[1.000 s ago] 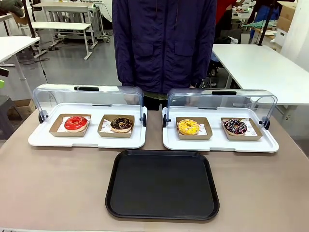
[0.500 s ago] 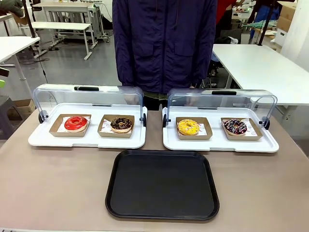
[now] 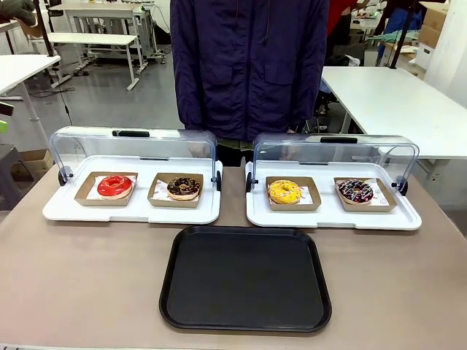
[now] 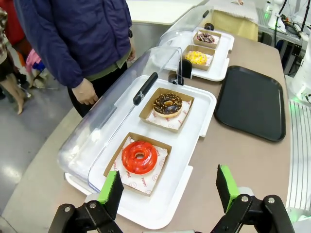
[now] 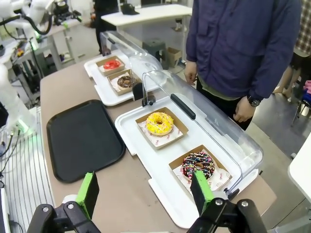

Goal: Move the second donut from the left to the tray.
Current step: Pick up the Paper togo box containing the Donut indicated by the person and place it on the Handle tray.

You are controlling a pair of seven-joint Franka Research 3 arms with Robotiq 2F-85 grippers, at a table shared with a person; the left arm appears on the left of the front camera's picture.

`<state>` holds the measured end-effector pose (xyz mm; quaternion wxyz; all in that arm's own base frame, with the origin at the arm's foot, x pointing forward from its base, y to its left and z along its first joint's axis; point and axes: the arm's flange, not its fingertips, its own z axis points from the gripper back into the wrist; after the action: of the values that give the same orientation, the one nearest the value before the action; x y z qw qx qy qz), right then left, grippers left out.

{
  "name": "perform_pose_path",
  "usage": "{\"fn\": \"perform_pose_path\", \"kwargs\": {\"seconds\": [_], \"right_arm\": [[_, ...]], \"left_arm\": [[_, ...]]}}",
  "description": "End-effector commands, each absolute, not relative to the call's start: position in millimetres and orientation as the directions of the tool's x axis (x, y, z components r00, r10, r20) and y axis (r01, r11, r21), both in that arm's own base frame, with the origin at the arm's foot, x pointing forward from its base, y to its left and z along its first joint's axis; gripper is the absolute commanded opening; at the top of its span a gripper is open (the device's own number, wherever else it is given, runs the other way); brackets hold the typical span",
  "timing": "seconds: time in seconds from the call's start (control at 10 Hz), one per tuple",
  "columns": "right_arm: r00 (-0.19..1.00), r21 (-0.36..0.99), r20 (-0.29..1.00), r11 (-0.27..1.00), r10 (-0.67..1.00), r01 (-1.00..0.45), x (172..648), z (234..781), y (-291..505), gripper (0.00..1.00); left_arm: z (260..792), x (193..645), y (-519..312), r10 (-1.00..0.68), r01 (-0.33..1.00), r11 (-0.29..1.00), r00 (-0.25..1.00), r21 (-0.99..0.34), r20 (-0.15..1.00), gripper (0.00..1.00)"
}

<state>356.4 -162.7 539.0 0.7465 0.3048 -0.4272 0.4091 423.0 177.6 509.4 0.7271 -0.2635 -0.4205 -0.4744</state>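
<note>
Choc crumb donut (image 3: 183, 187) in L display tray (image 3: 131, 215), black tray (image 3: 245, 278) nearer cam, person (image 3: 248, 65) at far side

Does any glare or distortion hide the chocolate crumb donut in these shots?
Front view: evenly lit and sharp, chocolate crumb donut clear. Left wrist view: wide-angle bend, pale sheen on the clear lid, donut unobscured. Right wrist view: donut small and far.

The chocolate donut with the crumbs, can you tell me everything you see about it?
The chocolate donut is a ring with dark glaze and tan crumb bits on top. It lies flat on white paper in a small brown cardboard box, on the left white display tray, whose clear lid is swung back. The red donut sits beside it, apart.
</note>
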Motion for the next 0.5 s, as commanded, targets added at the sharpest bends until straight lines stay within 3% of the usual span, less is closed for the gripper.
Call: {"fn": "perform_pose_path", "kwargs": {"seconds": [0.0, 0.4], "right_arm": [[0.274, 0.088, 0.9, 0.473, 0.339, -0.877, 358.4, 538.8, -162.1, 1.0], [0.274, 0.088, 0.9, 0.473, 0.339, -0.877, 358.4, 538.8, -162.1, 1.0]], "left_arm": [[511.3, 422.5, 176.8, -0.467, 0.916, 0.401, 0.187, 0.018, 0.864, 1.0], [511.3, 422.5, 176.8, -0.467, 0.916, 0.401, 0.187, 0.018, 0.864, 1.0]]}}
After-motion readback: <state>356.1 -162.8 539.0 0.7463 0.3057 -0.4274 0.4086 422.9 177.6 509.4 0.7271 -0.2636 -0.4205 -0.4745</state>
